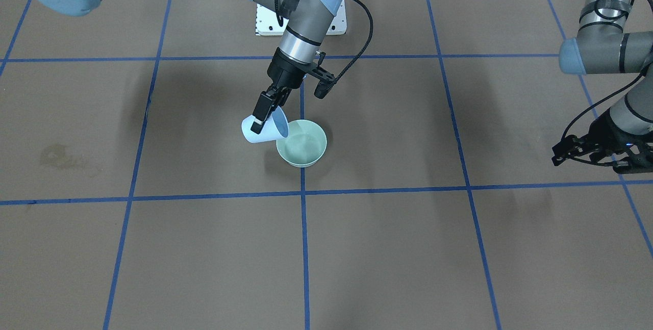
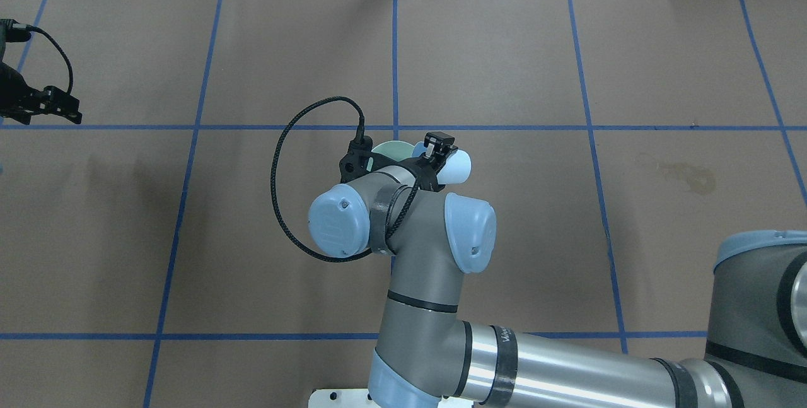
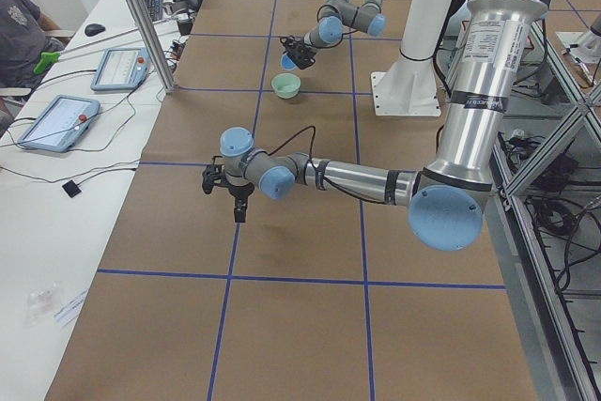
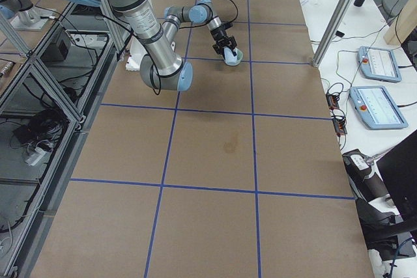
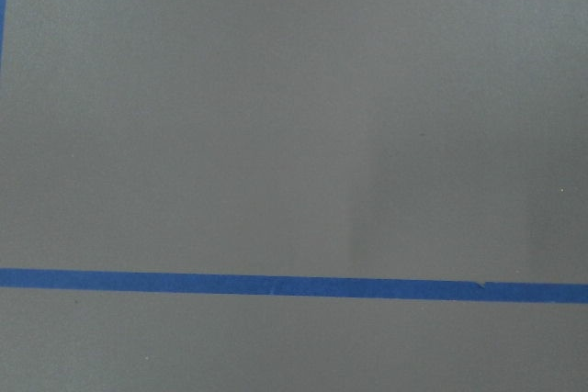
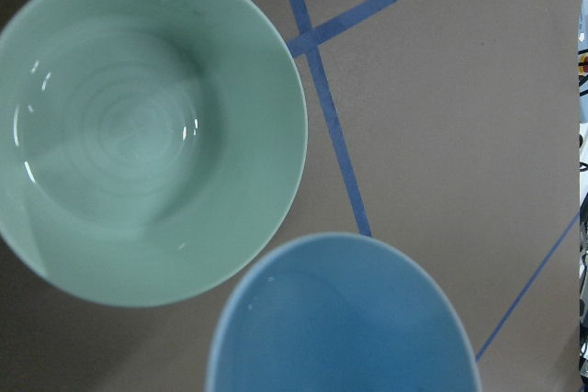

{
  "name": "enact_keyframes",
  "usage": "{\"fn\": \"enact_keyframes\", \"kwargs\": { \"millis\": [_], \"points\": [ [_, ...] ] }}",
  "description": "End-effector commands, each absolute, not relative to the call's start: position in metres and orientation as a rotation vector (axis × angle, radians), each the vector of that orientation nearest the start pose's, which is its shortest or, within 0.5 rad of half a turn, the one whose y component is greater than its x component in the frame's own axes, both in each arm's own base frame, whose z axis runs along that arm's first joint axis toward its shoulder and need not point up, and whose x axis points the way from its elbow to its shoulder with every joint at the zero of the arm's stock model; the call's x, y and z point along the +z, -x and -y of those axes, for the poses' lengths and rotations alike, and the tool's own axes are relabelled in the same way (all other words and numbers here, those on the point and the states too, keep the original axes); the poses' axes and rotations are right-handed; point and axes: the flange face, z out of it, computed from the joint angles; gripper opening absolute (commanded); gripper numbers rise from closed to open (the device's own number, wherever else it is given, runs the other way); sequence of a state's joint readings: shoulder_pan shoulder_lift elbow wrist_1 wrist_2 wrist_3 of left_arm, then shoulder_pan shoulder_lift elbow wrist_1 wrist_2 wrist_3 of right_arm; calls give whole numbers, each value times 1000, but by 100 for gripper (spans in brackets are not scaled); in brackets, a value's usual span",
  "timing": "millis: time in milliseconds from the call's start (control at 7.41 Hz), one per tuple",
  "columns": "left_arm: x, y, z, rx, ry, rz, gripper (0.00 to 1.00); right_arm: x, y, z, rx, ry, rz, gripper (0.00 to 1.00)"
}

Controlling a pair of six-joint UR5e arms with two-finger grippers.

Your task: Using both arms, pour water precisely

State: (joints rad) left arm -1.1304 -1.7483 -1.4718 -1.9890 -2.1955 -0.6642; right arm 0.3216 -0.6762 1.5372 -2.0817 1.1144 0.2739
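Mid-counter (image 1: 408, 248): right arm (image 1: 306, 19), green bowl (image 1: 301, 160), tilted blue cup (image 1: 265, 137).
Right claw (image 1: 262, 121) pinches the cup's body, its axis near level, mouth toward the counter's left end. Left claw (image 3: 238, 213) hangs near that end, spread unclear. Water (image 6: 101, 126) glints in the bowl.

A light blue cup (image 6: 344, 337) opens just beside a pale green bowl (image 6: 248, 181), above crossing blue tape (image 6: 326, 107)

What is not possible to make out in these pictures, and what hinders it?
1. Water: the right wrist view shows only glints in the bowl; amount and stream from the cup unclear.
2. Bowl: in the overhead view, mostly hidden behind the right arm.
3. Left gripper: cut by the overhead view's left edge, dark in the front-facing view; open or shut unclear.
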Motion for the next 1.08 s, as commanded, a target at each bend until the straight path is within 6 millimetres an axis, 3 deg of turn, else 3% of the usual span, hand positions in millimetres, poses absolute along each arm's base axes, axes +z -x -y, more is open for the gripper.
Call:
{"fn": "enact_keyframes", "kwargs": {
  "millis": [0, 135, 405, 945],
  "points": [
    [579, -185, 568, -60, -81, -770, 100, 189, 635, 395, -886, -562, -163, 5],
    [581, -184, 567, -60, -80, -769, 100, 190, 635, 396, -889, -558, -181, 4],
    [581, -184, 567, -55, -91, -776, 100, 172, 635, 388, -919, -524, -248, 4],
    [587, -184, 567, -58, -83, -772, 100, 182, 650, 391, -932, -525, -322, 3]
  ]
}}
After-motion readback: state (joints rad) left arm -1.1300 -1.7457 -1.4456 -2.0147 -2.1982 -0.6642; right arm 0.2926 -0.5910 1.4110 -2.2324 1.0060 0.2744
